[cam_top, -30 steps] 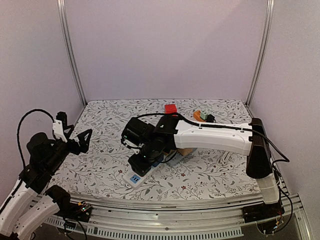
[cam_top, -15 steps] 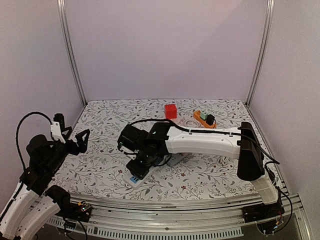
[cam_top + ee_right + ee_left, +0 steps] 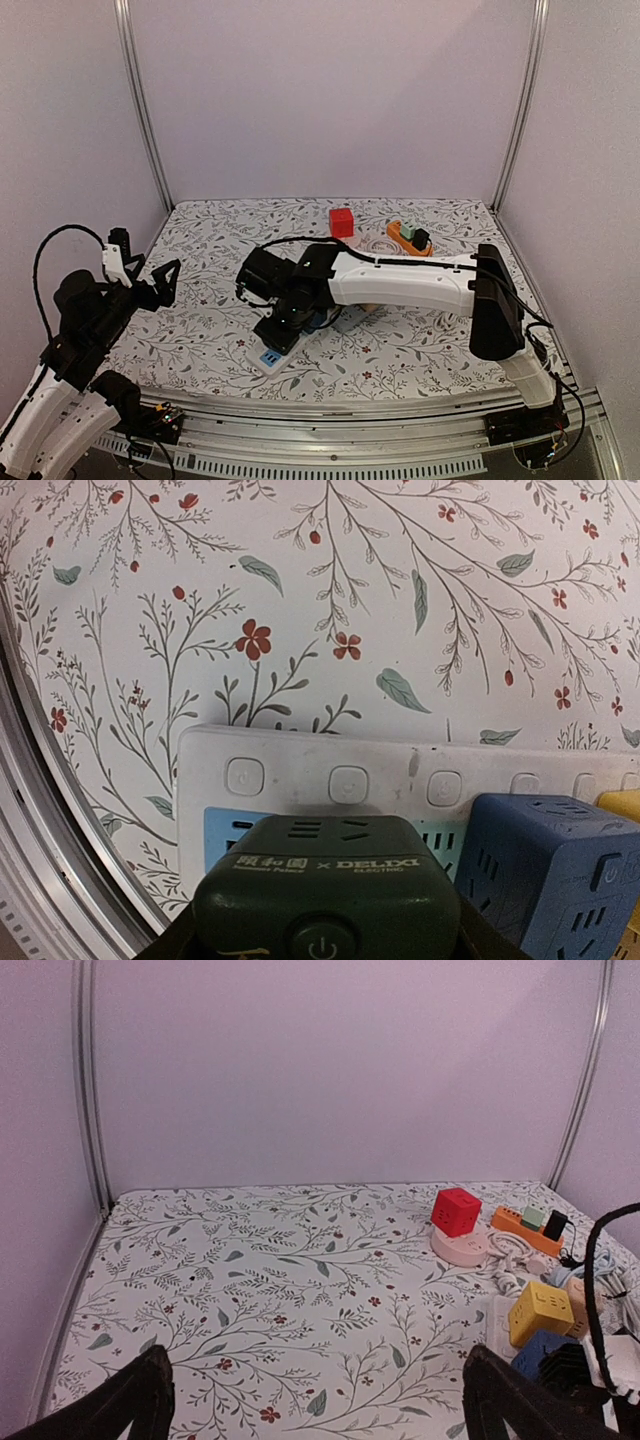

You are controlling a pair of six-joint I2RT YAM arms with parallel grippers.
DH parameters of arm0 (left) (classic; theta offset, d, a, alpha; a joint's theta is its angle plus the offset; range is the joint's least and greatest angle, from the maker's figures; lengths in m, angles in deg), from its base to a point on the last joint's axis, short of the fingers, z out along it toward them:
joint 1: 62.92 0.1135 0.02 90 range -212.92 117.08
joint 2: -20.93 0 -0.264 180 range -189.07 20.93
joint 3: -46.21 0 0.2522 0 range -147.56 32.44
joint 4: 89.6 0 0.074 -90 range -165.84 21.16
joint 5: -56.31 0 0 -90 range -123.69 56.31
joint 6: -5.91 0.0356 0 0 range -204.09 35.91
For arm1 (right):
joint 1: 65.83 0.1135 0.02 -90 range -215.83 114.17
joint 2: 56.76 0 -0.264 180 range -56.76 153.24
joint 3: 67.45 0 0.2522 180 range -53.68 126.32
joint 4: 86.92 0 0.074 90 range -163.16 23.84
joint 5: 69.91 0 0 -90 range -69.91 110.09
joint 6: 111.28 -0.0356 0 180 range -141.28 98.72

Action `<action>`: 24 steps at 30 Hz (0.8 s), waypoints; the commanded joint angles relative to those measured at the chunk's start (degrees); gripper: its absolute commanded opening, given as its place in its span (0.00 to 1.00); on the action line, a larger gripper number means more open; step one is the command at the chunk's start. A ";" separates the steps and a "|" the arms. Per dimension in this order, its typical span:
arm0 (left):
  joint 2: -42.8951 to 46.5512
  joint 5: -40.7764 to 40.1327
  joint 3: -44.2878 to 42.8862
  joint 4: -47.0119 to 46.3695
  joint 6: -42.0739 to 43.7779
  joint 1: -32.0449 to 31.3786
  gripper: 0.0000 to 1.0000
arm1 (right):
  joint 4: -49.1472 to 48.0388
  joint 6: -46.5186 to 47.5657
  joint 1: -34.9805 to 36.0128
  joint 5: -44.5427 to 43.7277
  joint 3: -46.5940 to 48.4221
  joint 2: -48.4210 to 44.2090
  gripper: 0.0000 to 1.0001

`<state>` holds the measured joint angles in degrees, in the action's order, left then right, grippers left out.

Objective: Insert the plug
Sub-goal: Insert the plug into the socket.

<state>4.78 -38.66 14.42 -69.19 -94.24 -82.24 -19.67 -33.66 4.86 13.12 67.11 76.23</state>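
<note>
Close to the near edge of the flower-patterned table (image 3: 200, 340), a little left of its middle, a long white plastic power strip (image 3: 400, 780) lies at a slant with a row of small square buttons along one side. The right gripper (image 3: 283, 325) reaches down over the end of the strip closest to the near edge. Its jaws are about half closed and clamp the dark green cube-shaped plastic plug (image 3: 325, 890) from both sides.

The plug is a matte dark green block with rounded edges. Socket slots are cut into one face. Another face has a line of small pale lettering and, below it, a round button with a power symbol. It sits over a light blue socket panel on the strip; whether its pins are seated cannot be told. Just beside it on the strip stands a blue plastic cube (image 3: 540, 865) with socket slots, and next along is a yellow plastic cube (image 3: 540, 1312).

Off the table's left edge, the left gripper (image 3: 318, 1400) hangs raised with its fingers (image 3: 130, 1400) spread as wide as they go, holding nothing.

Near the far edge, a red plastic cube (image 3: 457, 1210) sits on a pink round base (image 3: 460, 1245). To its right, towards the far right corner, lies an orange power strip (image 3: 515, 1225) with small plugs in it.
</note>
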 commanded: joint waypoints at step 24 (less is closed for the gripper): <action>-0.56 1.01 1.06 -1.47 -0.24 1.24 0.99 | 4.31 2.29 -0.25 -2.20 2.57 -0.53 0.00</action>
<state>4.30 -38.16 14.62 -69.65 -94.24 -81.84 -15.95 -31.57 4.86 9.87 68.29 76.60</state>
